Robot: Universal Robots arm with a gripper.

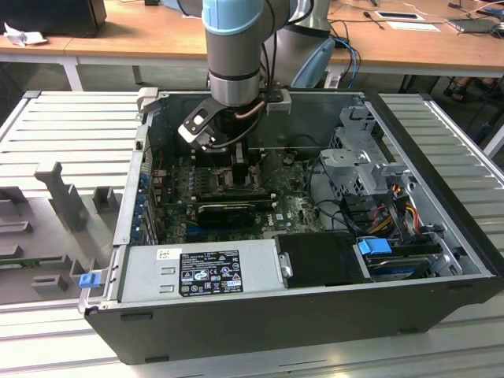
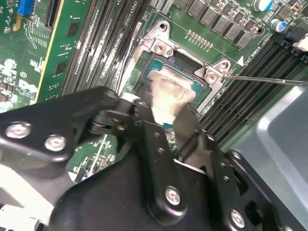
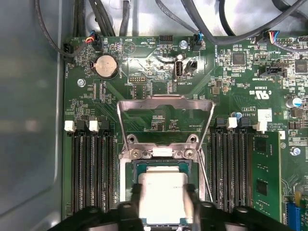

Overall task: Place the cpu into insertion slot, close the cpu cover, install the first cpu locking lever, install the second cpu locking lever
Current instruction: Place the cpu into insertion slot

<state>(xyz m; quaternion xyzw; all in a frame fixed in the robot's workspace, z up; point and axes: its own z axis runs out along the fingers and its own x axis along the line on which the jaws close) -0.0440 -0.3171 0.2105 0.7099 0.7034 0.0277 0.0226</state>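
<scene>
First wrist view: gripper (image 3: 164, 191) at cpu (image 3: 163, 197) edges

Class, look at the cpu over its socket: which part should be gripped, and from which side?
Probably its two opposite side edges, from straight above, as the fingers flank the cpu now. It is thin and flat, the socket rim surrounds it, and the open cover stands at the hinge side.

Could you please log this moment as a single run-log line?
gripper: closing on cpu | position: cpu at insertion slot, seating unclear | cpu cover: open, tilted up
</scene>
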